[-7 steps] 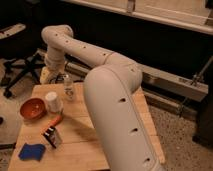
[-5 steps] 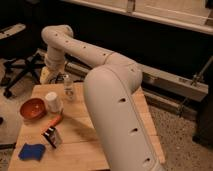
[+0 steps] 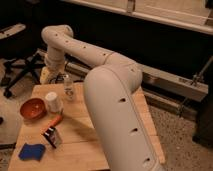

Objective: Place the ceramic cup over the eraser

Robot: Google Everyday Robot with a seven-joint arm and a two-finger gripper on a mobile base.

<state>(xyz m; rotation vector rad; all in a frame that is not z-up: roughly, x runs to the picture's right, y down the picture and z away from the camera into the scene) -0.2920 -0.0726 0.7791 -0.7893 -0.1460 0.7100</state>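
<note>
The white ceramic cup [image 3: 52, 101] stands upright on the wooden table [image 3: 70, 150], left of centre. The eraser [image 3: 52, 136], a black block with a white side, lies nearer the front, apart from the cup. My gripper [image 3: 48, 76] hangs at the table's far left corner, behind the cup and left of a small clear bottle [image 3: 68, 87]. It is above and beyond the cup and does not touch it. My white arm [image 3: 115, 100] sweeps across the right of the view and hides the table's right part.
An orange-red bowl [image 3: 32, 108] sits left of the cup. An orange stick [image 3: 54, 121] lies between cup and eraser. A flat blue pad [image 3: 31, 151] lies at the front left corner. An office chair [image 3: 20, 65] stands beyond the table's left side.
</note>
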